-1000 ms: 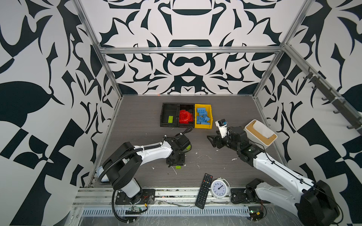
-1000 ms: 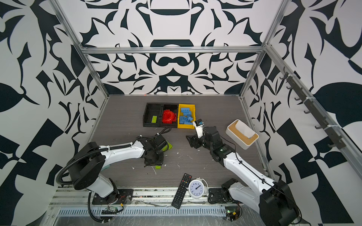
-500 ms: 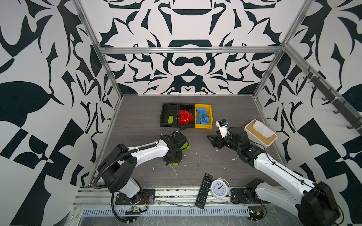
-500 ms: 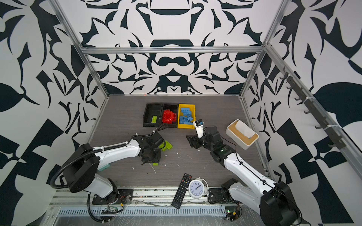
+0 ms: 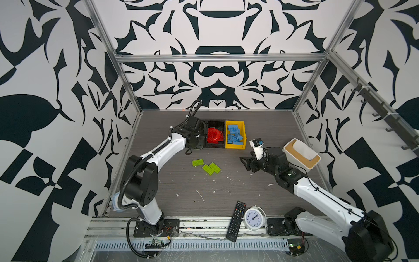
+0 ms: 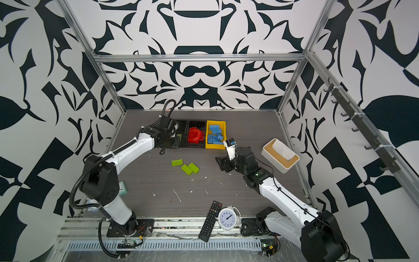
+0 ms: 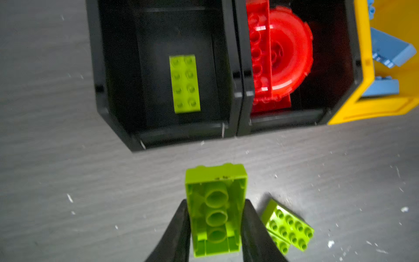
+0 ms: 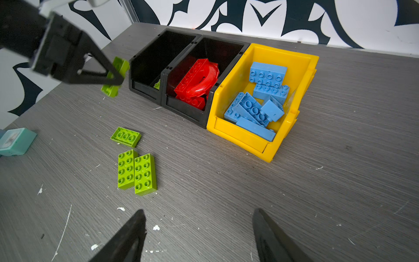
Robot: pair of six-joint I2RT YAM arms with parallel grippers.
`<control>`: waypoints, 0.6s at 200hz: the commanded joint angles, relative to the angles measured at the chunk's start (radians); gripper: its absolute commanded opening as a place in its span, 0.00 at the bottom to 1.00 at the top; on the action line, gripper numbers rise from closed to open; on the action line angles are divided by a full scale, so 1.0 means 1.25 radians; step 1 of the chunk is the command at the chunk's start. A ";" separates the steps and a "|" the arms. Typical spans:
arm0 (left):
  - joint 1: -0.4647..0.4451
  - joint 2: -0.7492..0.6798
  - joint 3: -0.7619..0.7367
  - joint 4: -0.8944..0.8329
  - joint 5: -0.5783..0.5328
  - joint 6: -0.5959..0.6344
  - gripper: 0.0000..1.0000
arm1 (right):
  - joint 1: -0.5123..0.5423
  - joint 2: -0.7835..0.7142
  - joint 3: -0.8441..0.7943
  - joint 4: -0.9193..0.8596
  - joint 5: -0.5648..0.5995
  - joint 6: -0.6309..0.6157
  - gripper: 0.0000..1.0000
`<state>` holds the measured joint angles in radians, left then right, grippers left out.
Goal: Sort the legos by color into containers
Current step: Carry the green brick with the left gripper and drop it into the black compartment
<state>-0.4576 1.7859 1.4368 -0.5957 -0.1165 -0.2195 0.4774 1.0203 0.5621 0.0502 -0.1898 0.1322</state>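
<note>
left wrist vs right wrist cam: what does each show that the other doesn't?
Left wrist only: the hollow underside of the held green brick, and the whole green brick lying in the black trays. Right wrist only: the right gripper, open and empty, an upturned loose green brick, a teal block, the blue bricks in full. Both: left gripper shut on that brick, black trays, red pieces, yellow bin.

A matt grey wood-grain tabletop (image 8: 317, 192) looks lightly textured. Lime green studded plastic bricks (image 8: 145, 174) are smooth with a soft sheen. Red plastic bricks (image 8: 199, 84) are glossy and catch highlights; blue plastic bricks (image 8: 267, 74) look duller. Two joined black plastic trays (image 8: 145, 90) are matt. The yellow plastic bin (image 8: 240, 136) is smooth and faintly shiny. At right, a smooth white box (image 5: 297, 161) has a tan wooden rim. Along the far side runs a silver metal frame rail (image 5: 217, 57).
</note>
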 commanded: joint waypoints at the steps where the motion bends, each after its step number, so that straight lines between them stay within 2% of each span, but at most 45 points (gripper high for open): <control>1: 0.031 0.089 0.104 -0.024 -0.013 0.111 0.26 | -0.002 -0.020 -0.001 0.026 -0.002 0.001 0.76; 19: 0.055 0.151 0.178 -0.044 -0.003 0.122 0.26 | -0.002 -0.031 -0.003 0.025 -0.003 0.001 0.76; 58: 0.070 0.206 0.226 0.004 0.027 0.152 0.30 | -0.002 -0.044 -0.005 0.025 -0.004 0.002 0.76; 72: 0.071 0.228 0.245 0.008 0.032 0.173 0.37 | -0.002 -0.044 -0.005 0.025 -0.004 0.002 0.76; 84: 0.071 0.246 0.264 0.004 0.030 0.193 0.38 | -0.003 -0.043 -0.005 0.024 -0.005 0.002 0.76; 97: 0.071 0.256 0.274 0.000 0.010 0.205 0.43 | -0.002 -0.044 -0.005 0.024 -0.005 0.002 0.76; 111: 0.073 0.249 0.272 -0.002 0.002 0.209 0.54 | -0.001 -0.043 -0.005 0.027 -0.007 0.003 0.76; 120: 0.073 0.233 0.259 0.002 0.003 0.208 0.56 | -0.003 -0.043 -0.005 0.027 -0.010 0.003 0.77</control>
<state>-0.3668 2.0884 1.7561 -0.5800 -0.1089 0.0101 0.4774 0.9806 0.5613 0.0502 -0.1905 0.1322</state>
